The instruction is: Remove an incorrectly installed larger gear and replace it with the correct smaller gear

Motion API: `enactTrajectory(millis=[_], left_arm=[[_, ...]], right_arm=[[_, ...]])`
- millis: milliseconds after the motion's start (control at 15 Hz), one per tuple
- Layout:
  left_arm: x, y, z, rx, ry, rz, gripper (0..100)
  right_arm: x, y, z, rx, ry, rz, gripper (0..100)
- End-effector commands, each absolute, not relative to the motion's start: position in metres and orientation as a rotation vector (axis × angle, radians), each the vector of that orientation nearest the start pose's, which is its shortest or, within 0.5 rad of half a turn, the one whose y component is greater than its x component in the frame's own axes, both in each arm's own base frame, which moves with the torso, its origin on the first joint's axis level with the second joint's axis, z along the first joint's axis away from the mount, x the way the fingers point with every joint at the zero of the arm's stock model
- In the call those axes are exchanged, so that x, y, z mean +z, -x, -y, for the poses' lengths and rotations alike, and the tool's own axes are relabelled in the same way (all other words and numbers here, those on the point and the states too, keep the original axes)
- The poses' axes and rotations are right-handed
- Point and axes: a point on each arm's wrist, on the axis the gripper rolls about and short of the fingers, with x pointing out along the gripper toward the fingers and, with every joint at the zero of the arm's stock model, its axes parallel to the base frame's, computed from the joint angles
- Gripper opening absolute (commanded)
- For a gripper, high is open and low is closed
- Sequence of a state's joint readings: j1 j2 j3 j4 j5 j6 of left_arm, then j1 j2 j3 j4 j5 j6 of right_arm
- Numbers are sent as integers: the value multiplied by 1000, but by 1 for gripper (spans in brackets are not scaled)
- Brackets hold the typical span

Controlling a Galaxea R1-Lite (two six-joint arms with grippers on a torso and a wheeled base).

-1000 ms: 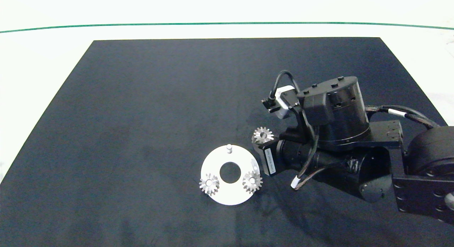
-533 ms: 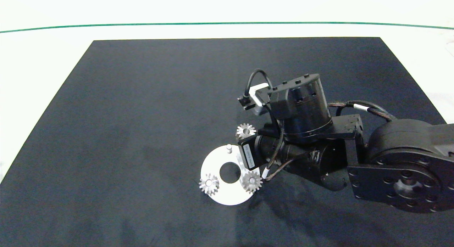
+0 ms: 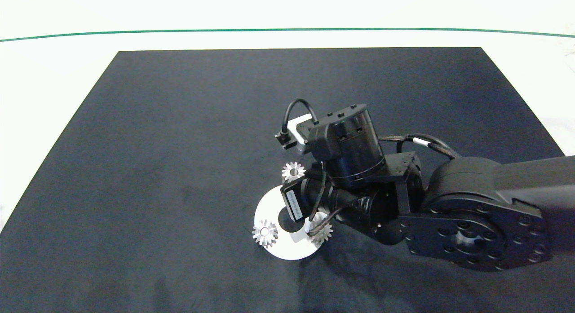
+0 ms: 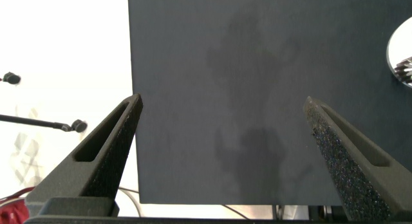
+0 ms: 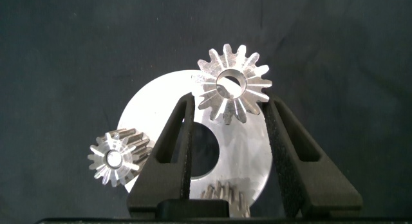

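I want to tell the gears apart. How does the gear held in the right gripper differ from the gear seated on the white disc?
The smaller gear is clamped between the right gripper fingers, above the white disc; the seated gear sits on the disc. The smaller gear shows an open centre bore; the seated gear's centre is filled. Both are silver with pointed teeth.

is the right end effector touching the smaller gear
Touching. In the right wrist view the right end effector has both fingers pressed against opposite sides of the smaller gear, holding it above the white disc.
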State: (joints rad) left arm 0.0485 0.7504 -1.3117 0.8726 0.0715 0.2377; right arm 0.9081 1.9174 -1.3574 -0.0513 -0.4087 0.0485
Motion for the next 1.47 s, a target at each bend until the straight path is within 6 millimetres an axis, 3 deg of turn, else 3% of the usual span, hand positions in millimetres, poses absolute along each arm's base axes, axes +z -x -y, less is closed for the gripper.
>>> enactTrajectory(millis=[67,1467], left_arm=[[330,15,-1,82,-241,-328,100],[329,16,-1,82,-245,-325,100]], right_arm=[[197,-243,-297,476,279,-430,22],[188,-243,-300,478,297,-448,22]])
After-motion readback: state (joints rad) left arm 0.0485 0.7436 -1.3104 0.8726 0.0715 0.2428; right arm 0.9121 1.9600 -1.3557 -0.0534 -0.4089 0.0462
